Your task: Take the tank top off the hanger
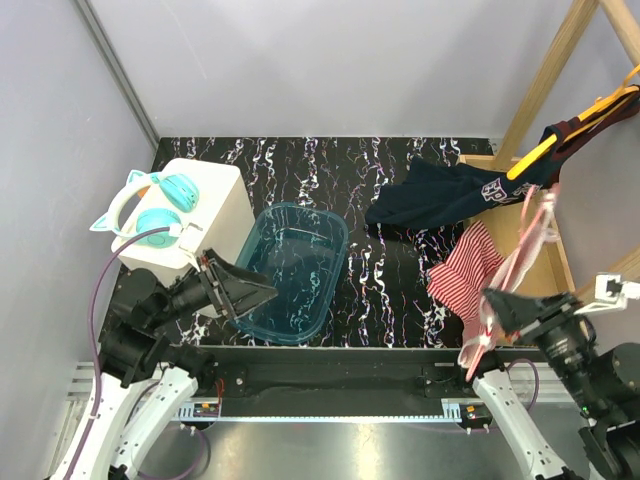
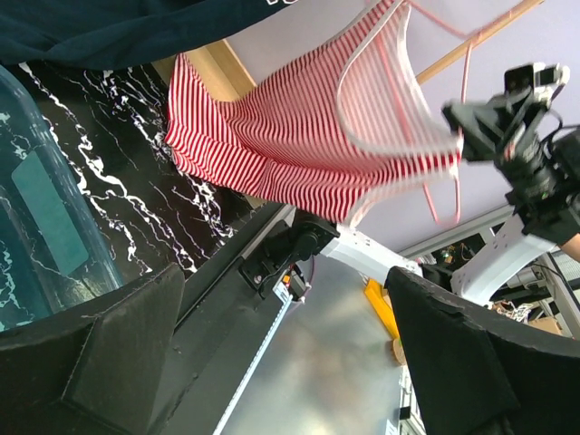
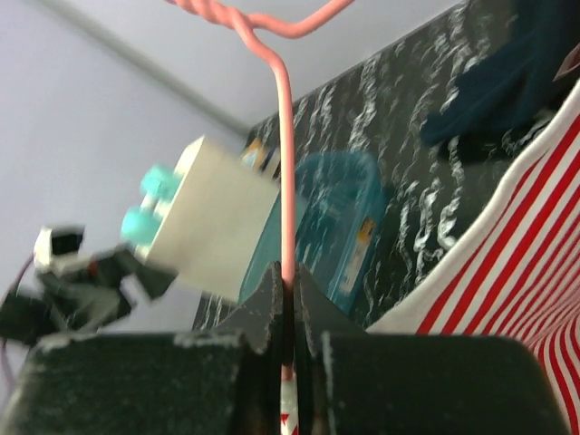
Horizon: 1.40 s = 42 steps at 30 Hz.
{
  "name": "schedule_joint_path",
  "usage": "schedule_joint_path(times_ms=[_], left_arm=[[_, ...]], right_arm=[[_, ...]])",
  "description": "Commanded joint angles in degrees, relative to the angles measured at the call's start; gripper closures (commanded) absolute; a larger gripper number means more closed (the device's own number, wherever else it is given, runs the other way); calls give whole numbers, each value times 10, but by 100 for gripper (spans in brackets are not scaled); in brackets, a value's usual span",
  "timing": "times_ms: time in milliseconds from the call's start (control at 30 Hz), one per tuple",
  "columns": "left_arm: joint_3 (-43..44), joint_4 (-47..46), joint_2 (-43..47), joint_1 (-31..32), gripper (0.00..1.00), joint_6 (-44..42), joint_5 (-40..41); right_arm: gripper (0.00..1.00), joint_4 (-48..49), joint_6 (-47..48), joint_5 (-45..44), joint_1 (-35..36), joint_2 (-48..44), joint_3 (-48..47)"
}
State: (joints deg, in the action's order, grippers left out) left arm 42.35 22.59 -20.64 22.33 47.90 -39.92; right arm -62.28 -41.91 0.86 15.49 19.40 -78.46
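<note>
While the right gripper (image 1: 495, 303) clamps the pink hanger (image 3: 283, 136), the striped tank top (image 1: 462, 262) stretches diagonally from the wooden rack (image 1: 547, 75) toward it, hem apparently brushing the table (image 1: 390, 270); the left gripper (image 1: 250, 290) gapes wide.

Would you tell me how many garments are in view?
2: a navy garment hangs from the rack at far right; the tank top hangs just nearer the arms. Others may be hidden.

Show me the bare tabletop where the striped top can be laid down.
Widest bare patch: the table between the blue bin and the striped top. A second strip lies along the back edge, between the white box and the navy shirt. The right side is crowded with clothes.
</note>
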Motion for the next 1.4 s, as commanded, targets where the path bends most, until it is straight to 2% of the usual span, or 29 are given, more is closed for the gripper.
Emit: schedule_joint_path(times_ms=[0,167,200,267,367,433,467,500,567,600,667,867,1033,1267,1367], left_arm=[[-4,-46,-19,-2,1,8,-20],[-10,-122,-37,7,6,39,-15],[-9,-132,-44,20,7,37,-1],[-2,-160,-58,43,9,26,15],[25,-163,-110,118,13,-21,72],[49,-152,-158,205,15,-57,154],[62,-144,-176,273,16,-98,189],[90,-134,-198,307,17,-118,273],[121,-106,-259,401,18,-169,358],[154,-100,-280,425,18,-183,435],[187,-95,-346,469,18,-204,486],[314,-98,-470,496,20,-213,558],[351,-110,-519,497,23,-221,589],[396,-119,-572,497,39,-233,607],[407,-117,-585,497,53,-240,615]], right_arm=[[100,-6,11,241,-2,-46,50],[100,12,-1,406,-2,-74,125],[100,22,-2,453,-2,-83,138],[100,53,-11,484,-2,-89,166],[100,108,-40,521,-2,-95,184],[100,138,-61,535,-1,-92,189],[100,163,-79,538,-2,-90,189],[100,174,-85,538,-1,-88,189],[100,203,-108,541,-3,-85,186],[100,213,-116,543,-2,-83,185],[100,230,-128,544,-2,-83,179],[100,238,-145,546,-2,-86,169],[100,248,-171,544,-2,-105,180],[100,248,-192,551,-2,-127,180],[100,247,-199,553,-2,-136,179]])
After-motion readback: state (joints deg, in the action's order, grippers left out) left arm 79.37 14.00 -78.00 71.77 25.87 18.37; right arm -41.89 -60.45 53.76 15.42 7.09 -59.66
